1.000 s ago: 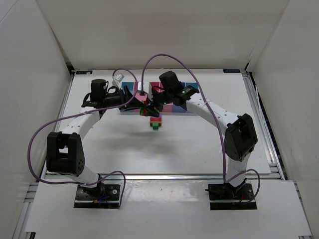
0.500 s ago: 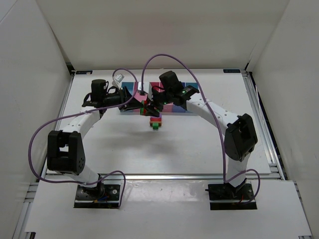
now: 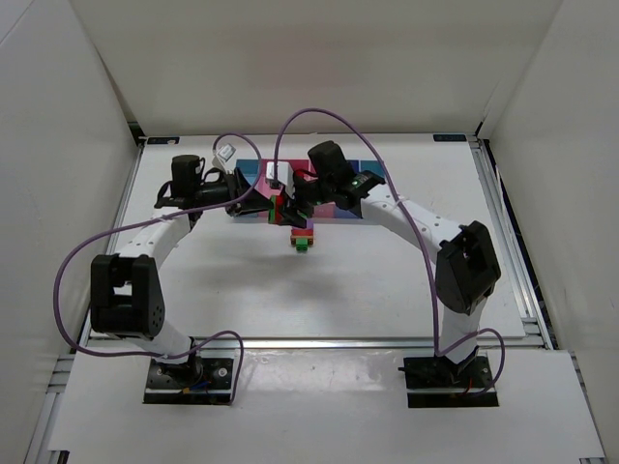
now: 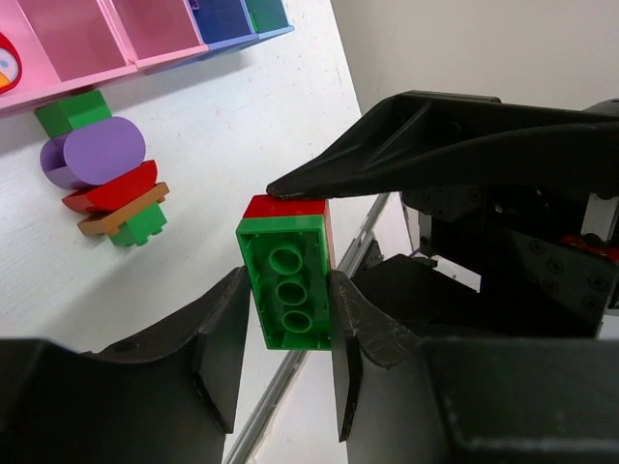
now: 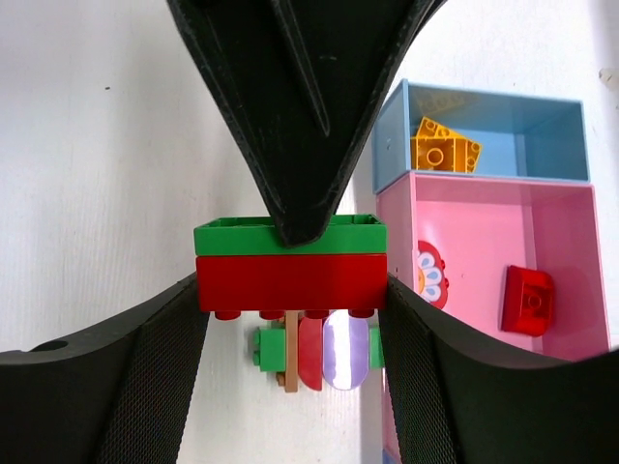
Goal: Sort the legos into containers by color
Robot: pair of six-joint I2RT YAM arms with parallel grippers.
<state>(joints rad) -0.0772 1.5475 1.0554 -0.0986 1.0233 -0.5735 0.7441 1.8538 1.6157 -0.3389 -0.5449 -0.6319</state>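
- The left gripper [image 4: 287, 319] has its jaws clamped on the green brick [image 4: 286, 275], held off the table.
- The red brick [image 5: 290, 281] is stuck to the green one.
- The right gripper [image 5: 290, 290] has its jaws clamped on the red brick, just in front of the tray [image 5: 469, 227].

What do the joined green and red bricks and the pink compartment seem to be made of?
The green brick and the red brick look like hard moulded plastic, smooth and slightly glossy: crisp edges, round studs, uniform colour. The pink compartment is probably thin plastic too, with smooth walls and a soft sheen.
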